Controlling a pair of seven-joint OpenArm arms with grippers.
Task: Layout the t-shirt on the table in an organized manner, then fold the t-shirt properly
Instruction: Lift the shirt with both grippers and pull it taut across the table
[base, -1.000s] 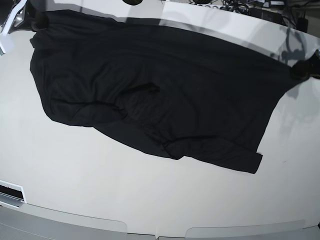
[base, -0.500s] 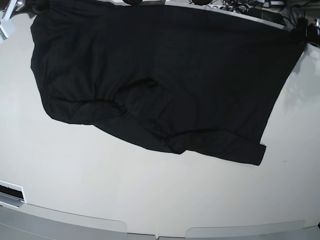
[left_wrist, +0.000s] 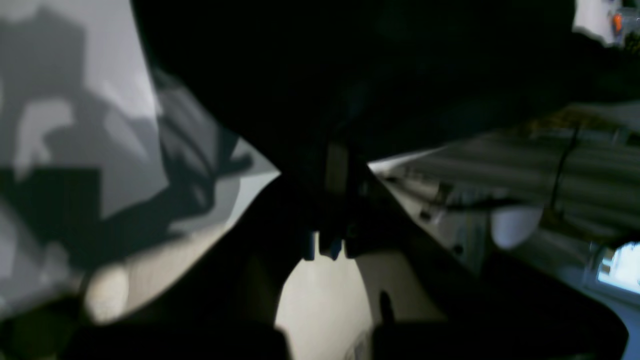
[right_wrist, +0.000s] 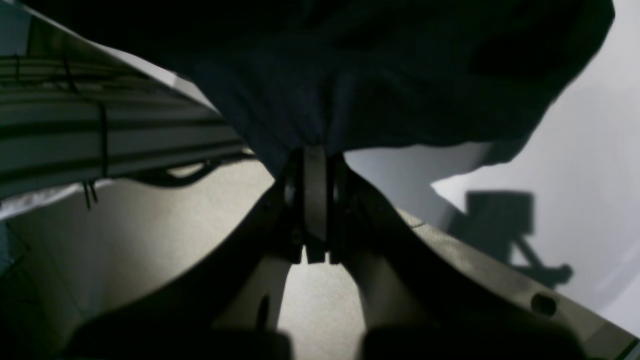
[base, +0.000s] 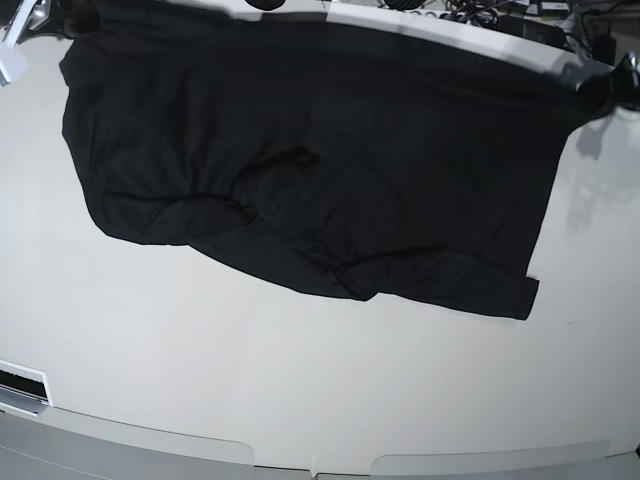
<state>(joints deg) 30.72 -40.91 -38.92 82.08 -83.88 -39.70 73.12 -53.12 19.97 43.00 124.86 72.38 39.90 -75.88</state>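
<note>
Left gripper (left_wrist: 327, 165) was clamped tight on a corner of the t-shirt (base: 300, 170), cloth bunched right at the fingertips and fanning away above them. Right gripper (right_wrist: 315, 155) was pinched the same way on the opposite corner, fabric gathered into folds at the tips. In the base view the left gripper (base: 612, 88) sat at the far right end of the shirt and the right gripper (base: 78, 22) at the far left end, so the edge between them ran taut. Judged: two-corner hold was there to stretch the shirt flat for layout. Beyond the held edge the shirt spread toward the camera over the table (base: 300, 390), near side rumpled, with a folded-under lump mid-body and a crooked lower hem. Shirt not yet flat, so folding looked some way off.
</note>
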